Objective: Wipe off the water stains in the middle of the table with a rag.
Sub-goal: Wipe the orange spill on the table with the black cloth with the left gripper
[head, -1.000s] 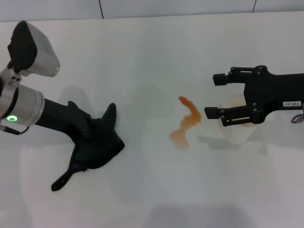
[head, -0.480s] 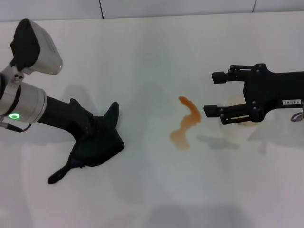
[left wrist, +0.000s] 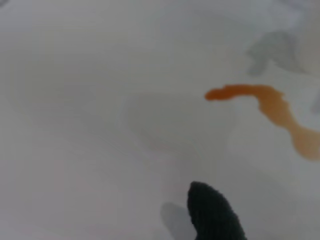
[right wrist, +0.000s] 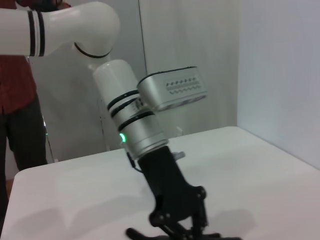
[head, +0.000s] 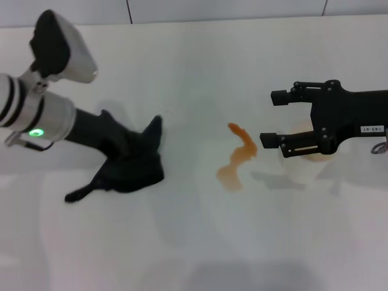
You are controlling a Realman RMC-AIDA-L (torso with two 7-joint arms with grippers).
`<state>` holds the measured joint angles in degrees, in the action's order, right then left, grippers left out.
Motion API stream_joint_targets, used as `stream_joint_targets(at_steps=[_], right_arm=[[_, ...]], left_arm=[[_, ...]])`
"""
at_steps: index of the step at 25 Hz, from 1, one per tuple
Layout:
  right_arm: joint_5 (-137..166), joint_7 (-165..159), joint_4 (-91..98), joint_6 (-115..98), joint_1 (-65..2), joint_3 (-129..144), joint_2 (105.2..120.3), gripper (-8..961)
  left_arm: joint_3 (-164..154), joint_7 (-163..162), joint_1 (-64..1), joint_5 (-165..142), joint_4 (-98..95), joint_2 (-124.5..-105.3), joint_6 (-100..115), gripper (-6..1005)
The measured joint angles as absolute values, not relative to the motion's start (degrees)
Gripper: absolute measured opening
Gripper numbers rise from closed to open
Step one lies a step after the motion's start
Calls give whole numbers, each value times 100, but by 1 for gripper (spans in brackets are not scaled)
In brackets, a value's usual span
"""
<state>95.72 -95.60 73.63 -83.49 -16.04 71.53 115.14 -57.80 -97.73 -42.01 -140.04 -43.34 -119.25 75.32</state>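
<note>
A: Orange-brown water stains [head: 237, 159] mid-desk [head: 200, 242], untouched.
B: Rag [head: 134, 165]?
A: I've got it clamped in the left pincer [head: 124, 159], resting on the desk well left of the stains.
B: Right side?
A: Right pincer [head: 271, 117] gapes wide, empty, just right of the stains, cup [head: 305, 165] beneath it.

1. Surface [head: 194, 242]: broad, plain white, smooth; it fills nearly the whole head view.
2. Water stains [head: 237, 159]: thin orange-brown S-shaped smear lying near the middle of the surface; also seen in the left wrist view [left wrist: 270, 107].
3. Rag [head: 134, 165]: dark, near-black cloth at the left part of the surface, well apart from the smear, pointed corner up, thin strip trailing leftward.
4. Translucent whitish cup [head: 303, 163]: on the surface just right of the smear, orange tint inside.
</note>
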Motion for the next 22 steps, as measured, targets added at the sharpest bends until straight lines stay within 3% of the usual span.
stream_joint_targets(at_steps=[8,22], right_arm=[[9570,-9589,7377,-8319,-1645,7145,11513,855],[9626,-9574,7434,-8304,-1645,6912,11495,855]], left_arm=[[-5860,-9555,-4694,-13578,-3779,-11932,6922,88],[-6889,-9397,-4720,-11334,-3480,-11953,5262,88]])
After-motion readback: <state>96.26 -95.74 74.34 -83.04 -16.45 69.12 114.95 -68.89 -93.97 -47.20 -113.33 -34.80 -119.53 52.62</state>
